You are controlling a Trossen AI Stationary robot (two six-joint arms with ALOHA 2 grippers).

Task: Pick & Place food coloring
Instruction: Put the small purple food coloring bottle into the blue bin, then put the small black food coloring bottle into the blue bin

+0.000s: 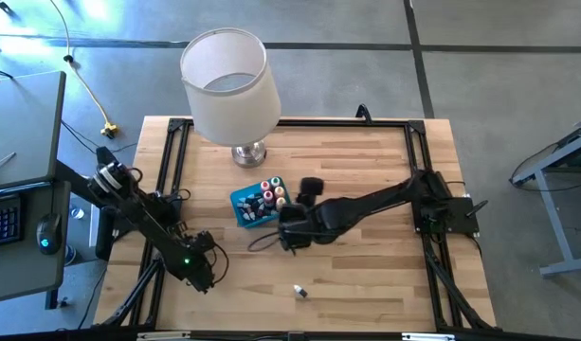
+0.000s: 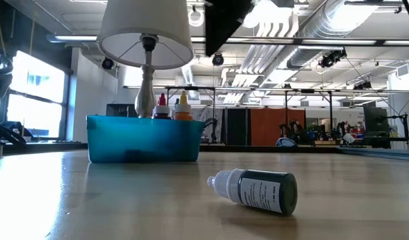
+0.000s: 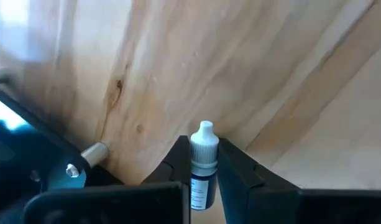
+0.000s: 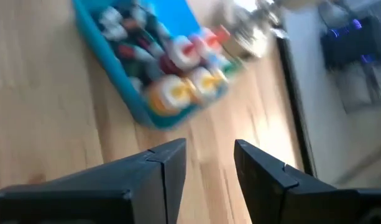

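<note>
Most of the food coloring bottles [image 1: 266, 196] sit in a blue tray [image 1: 243, 210] near the middle of the wooden table [image 1: 366, 275], just in front of a white-shaded lamp [image 1: 228, 85]. One dark bottle [image 2: 257, 190] with a white cap lies on its side on the bare wood, well apart from the tray, toward the table's front edge. Another small bottle [image 3: 204, 165], white-capped with a dark label, is clamped between the fingers of the left gripper [image 3: 202, 171], which sits low at the table's front left corner. The right gripper [image 4: 209, 168] hovers just beside the tray on its right, its fingers parted and gripping nothing. Judging from this, the task looks well advanced but unfinished: most bottles seem to be in the tray, one is in the left gripper's grasp and not yet placed, and the bottle lying on the table remains to be picked up.
</note>
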